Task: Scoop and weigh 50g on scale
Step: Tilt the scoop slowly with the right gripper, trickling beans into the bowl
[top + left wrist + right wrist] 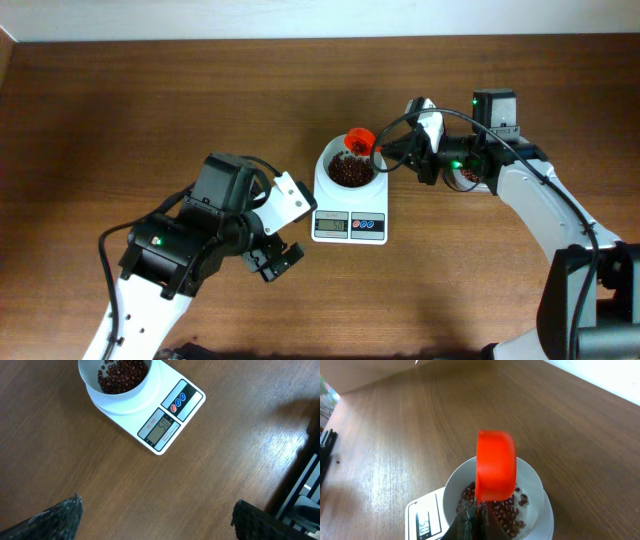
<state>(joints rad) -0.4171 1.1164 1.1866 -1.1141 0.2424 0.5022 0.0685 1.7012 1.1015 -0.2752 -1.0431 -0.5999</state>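
The right jaws are squeezing shut on the orange scoop [495, 472] and tipping it over the white bowl [535, 485], at the bowl's 1 o'clock edge. The beans [122, 375] are sitting in that bowl on the scale [350, 225], in the middle of the desk [150, 100]. The left jaws are hanging wide open, holding nothing, at 8 o'clock from the scale and well apart from it.

The display [161, 430] seems to be showing 50, but the digits are small. The inside of the scoop is showing a few beans. With beans waiting in there, 1 more shake could be dropping extras and pushing the number too high. If the scoop is bumping the rim while leaving, the bowl could be sliding and spilling beans onto the desk.
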